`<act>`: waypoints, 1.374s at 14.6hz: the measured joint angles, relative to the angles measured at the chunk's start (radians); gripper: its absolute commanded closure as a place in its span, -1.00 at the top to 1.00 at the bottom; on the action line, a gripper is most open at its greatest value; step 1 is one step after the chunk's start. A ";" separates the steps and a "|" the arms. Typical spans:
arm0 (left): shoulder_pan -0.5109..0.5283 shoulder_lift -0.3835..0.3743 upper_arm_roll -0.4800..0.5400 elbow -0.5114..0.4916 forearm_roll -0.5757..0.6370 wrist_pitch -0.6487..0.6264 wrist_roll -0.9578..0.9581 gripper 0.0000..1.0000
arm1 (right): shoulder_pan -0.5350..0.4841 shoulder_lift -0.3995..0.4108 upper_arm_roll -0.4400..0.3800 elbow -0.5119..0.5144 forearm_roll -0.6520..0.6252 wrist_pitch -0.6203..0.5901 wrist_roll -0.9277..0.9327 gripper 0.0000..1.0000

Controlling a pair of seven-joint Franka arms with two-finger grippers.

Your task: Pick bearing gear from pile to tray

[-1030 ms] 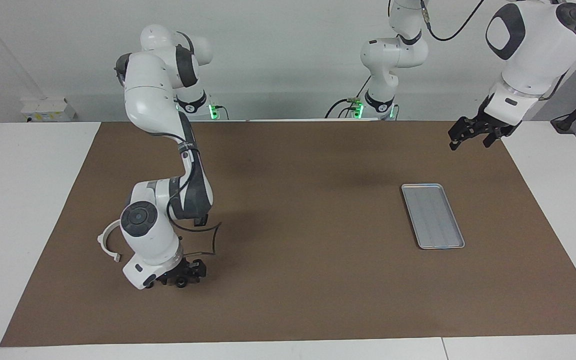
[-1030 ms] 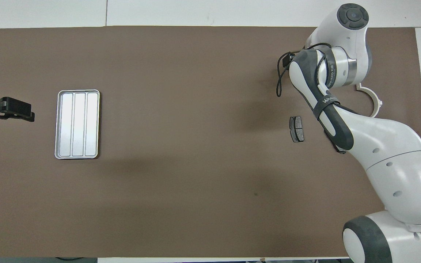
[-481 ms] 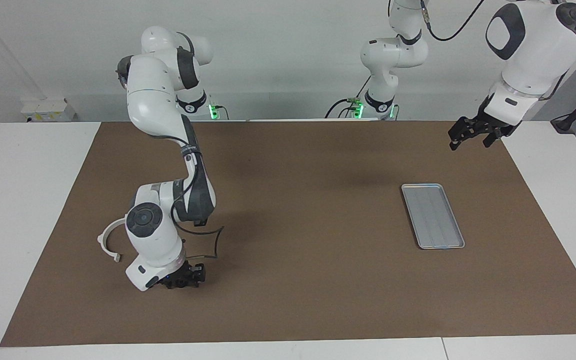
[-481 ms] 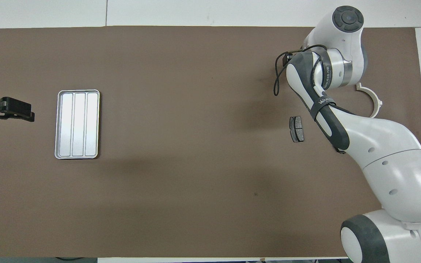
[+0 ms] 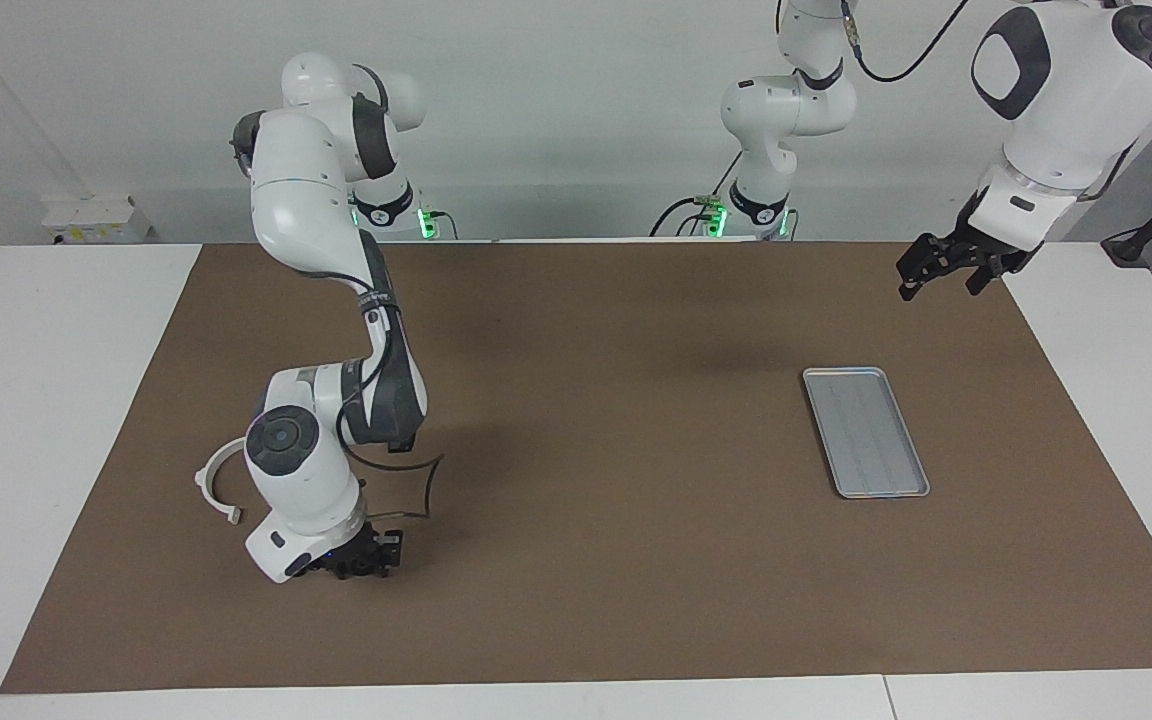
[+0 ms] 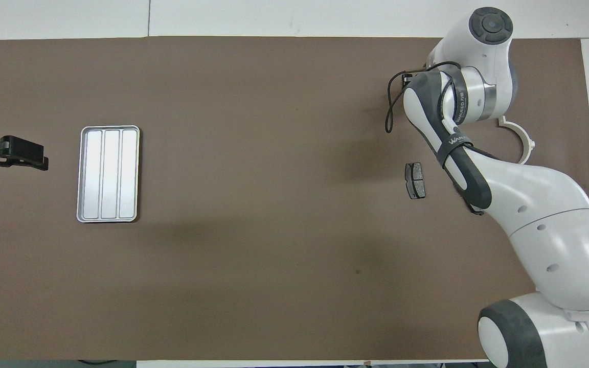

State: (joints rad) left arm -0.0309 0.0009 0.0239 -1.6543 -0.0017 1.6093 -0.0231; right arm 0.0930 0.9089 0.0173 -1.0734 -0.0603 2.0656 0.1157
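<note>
Brown paper mat point(image 5: 596, 420) covers the table. Near the robots, the left gripper point(image 5: 939, 268) hangs in the air over the mat's edge at the left arm's end, fingers spread wide and empty. Farther out lie the silver tray point(image 5: 866, 432), bare, and toward the right arm's end a dark grey pad point(image 6: 415, 180) and a white half-ring bracket point(image 5: 213, 481). Farthest, the right gripper point(image 5: 361, 563) is down at the mat just beside the bracket; whether it holds a part I cannot tell.

Plain white wall point(image 5: 576, 120), white table point(image 5: 56, 400).
</note>
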 measured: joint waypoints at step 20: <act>0.000 0.000 0.000 0.000 0.000 0.000 0.000 1.00 | 0.125 -0.102 0.004 0.053 0.025 -0.259 0.217 -1.00</act>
State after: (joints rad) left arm -0.0309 0.0009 0.0239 -1.6543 -0.0017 1.6093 -0.0231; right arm 0.2184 0.8072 0.0213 -1.0201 -0.0350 1.8068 0.3322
